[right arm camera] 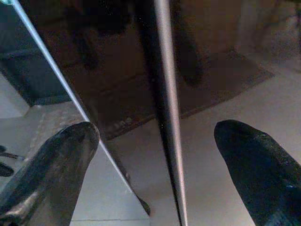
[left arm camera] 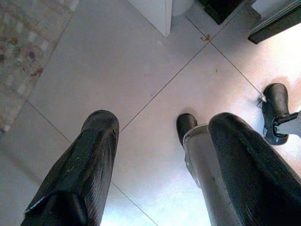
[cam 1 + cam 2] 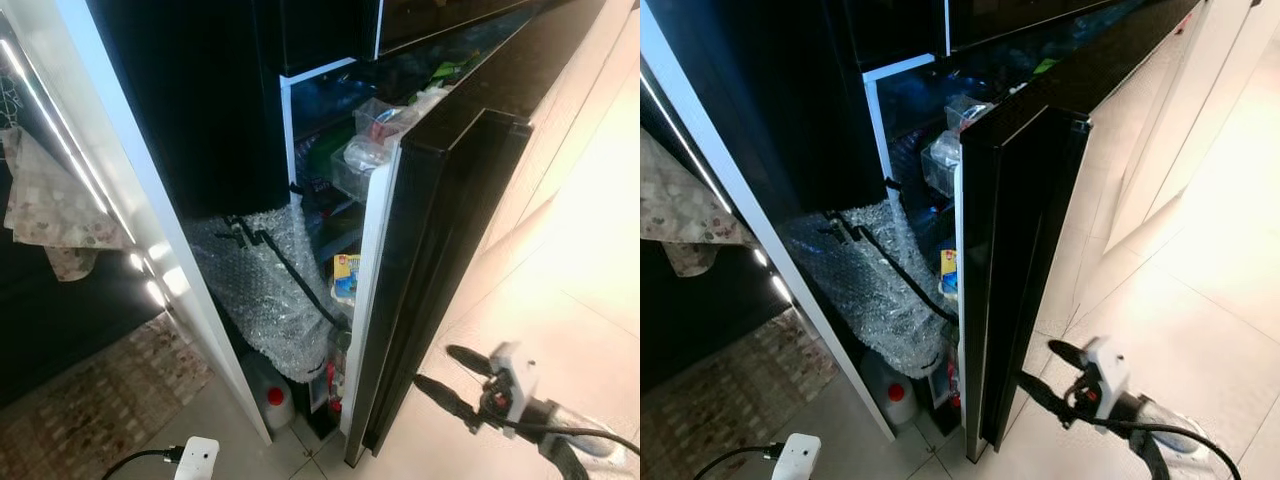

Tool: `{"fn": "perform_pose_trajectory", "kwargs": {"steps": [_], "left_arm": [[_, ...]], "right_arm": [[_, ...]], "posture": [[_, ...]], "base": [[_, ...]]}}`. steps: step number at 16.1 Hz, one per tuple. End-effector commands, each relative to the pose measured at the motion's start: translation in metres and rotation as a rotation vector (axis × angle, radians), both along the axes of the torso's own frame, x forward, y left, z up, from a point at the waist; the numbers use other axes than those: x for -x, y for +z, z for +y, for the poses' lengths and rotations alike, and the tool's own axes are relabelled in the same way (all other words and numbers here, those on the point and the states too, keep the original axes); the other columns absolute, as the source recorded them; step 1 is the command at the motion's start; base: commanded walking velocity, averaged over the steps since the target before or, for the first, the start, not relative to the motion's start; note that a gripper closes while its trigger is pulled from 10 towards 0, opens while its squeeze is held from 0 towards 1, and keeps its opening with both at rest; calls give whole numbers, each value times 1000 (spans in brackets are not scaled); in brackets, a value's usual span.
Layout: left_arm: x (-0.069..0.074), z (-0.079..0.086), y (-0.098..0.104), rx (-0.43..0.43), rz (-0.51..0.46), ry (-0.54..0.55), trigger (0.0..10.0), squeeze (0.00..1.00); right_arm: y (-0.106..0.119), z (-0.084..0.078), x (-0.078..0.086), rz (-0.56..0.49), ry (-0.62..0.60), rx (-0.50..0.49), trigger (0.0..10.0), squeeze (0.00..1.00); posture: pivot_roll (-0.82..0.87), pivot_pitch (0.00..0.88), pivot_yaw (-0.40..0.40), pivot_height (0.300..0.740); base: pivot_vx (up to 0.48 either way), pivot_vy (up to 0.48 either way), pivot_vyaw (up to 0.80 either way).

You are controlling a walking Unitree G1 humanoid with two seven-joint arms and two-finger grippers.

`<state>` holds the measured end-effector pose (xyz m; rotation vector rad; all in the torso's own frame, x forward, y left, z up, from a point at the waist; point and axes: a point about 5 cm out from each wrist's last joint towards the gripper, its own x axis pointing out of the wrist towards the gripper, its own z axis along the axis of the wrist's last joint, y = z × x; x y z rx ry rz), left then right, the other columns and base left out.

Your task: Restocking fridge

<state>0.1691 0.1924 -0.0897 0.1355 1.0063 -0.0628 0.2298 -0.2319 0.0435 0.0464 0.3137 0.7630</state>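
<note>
Black glossy fridge (image 3: 200, 110), door (image 3: 440, 260) ajar, door shelves packed with containers (image 3: 375, 135), bubble wrap (image 3: 275, 290) bulging below

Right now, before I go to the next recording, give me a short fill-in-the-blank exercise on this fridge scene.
1. The black fridge door stands ____.
2. The jug on the floor beneath the bubble wrap has a ____ cap.
3. The right gripper points at the fridge door with its fingers ____.
4. The left gripper hangs over the ____ floor, fingers apart.

Missing words: open; red; open; tiled
</note>
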Motion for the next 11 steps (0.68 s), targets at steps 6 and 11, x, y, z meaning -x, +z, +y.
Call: {"fn": "perform_pose_trajectory", "kwargs": {"steps": [6,11], "left_arm": [[3,3,-1,-10,16,3,10000,0],[4,3,-1,-7,16,8,10000,0]], "right_arm": [[20,26,-20,-80,56,-20,10000,0],[22,46,-36,-109,55,-45,10000,0]], "posture": [[-32,0,65,740],[-13,0,63,740]], "base": [[0,0,0],[0,0,0]]}}
